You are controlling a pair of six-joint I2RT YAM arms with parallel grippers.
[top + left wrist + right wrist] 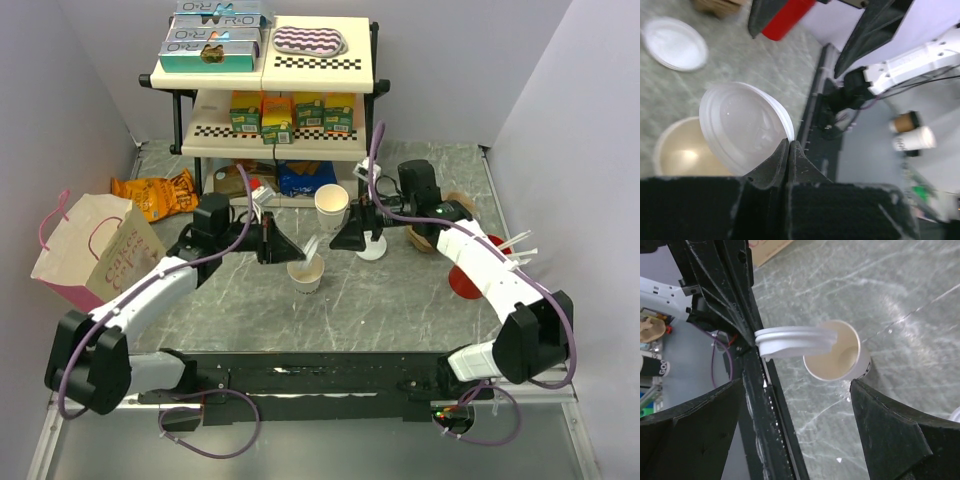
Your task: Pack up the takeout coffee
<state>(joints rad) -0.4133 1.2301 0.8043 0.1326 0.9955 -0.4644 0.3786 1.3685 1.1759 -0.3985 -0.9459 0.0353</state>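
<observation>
Coffee cup (pixel 305 276) stood open on the tabletop (pixel 400 300); left jaws were clamped on the lid (pixel 740 127) rim, holding it tilted above the mouth for capping; right jaws hung apart beside, seemingly ready to take the lid.

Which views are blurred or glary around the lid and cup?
Left wrist: lid soft, with pale glare; cup beneath blurred. Right wrist: both fairly sharp, own fingers dark and out of focus. Top external: evenly lit, sharp.
</observation>
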